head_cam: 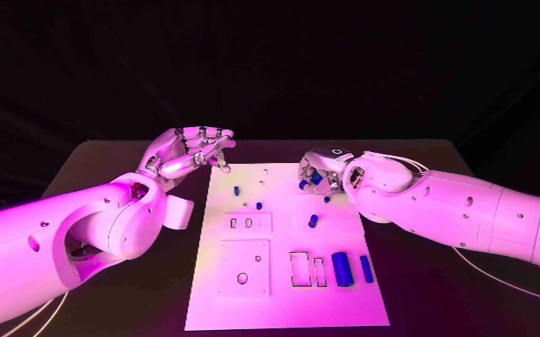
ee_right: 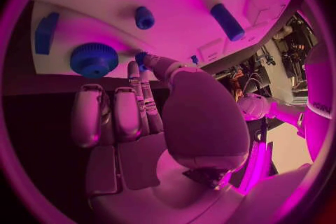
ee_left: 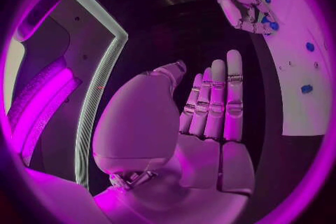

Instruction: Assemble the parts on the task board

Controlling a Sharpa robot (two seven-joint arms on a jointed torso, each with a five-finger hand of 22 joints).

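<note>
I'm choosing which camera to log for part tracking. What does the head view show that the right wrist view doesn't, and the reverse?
Head view alone: the whole task board, its rectangular cut-outs, two long blue parts near its close edge, and the left robot hand raised off the board's left side.

Right wrist view alone: a round ridged blue part.

Both: the right robot hand over the board and small blue parts.
</note>
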